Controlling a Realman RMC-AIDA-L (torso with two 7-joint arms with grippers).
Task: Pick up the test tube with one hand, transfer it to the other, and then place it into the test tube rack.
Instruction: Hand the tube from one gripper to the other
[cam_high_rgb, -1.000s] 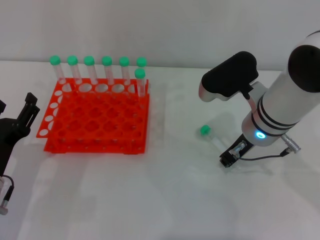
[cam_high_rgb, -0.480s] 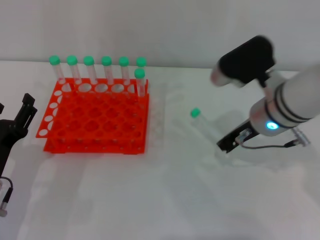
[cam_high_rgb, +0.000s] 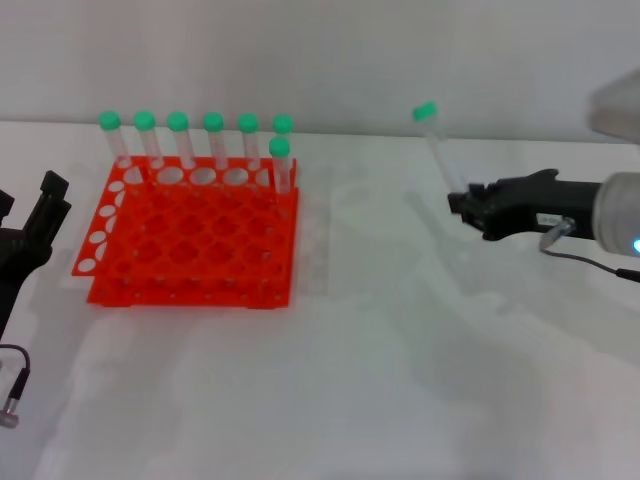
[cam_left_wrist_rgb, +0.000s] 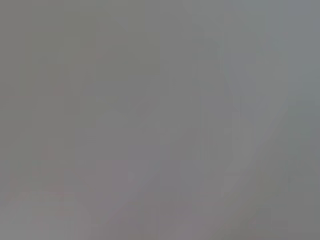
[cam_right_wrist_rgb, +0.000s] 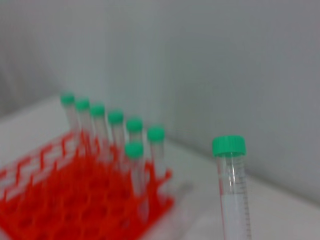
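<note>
My right gripper (cam_high_rgb: 466, 200) is shut on the lower end of a clear test tube (cam_high_rgb: 439, 150) with a green cap and holds it nearly upright, cap up, above the table on the right. The tube also shows in the right wrist view (cam_right_wrist_rgb: 232, 190). The orange-red test tube rack (cam_high_rgb: 190, 235) stands at the left, with several green-capped tubes (cam_high_rgb: 195, 140) along its back row; it also shows in the right wrist view (cam_right_wrist_rgb: 75, 200). My left gripper (cam_high_rgb: 45, 215) is at the far left edge, next to the rack and apart from it.
A white table (cam_high_rgb: 350, 380) runs under everything, with a pale wall behind it. A cable end (cam_high_rgb: 10, 400) hangs at the lower left. The left wrist view shows only grey.
My right gripper has lifted the tube off the table and swung it from lying flat to nearly upright, moving up and to the right. My left arm has barely moved.
</note>
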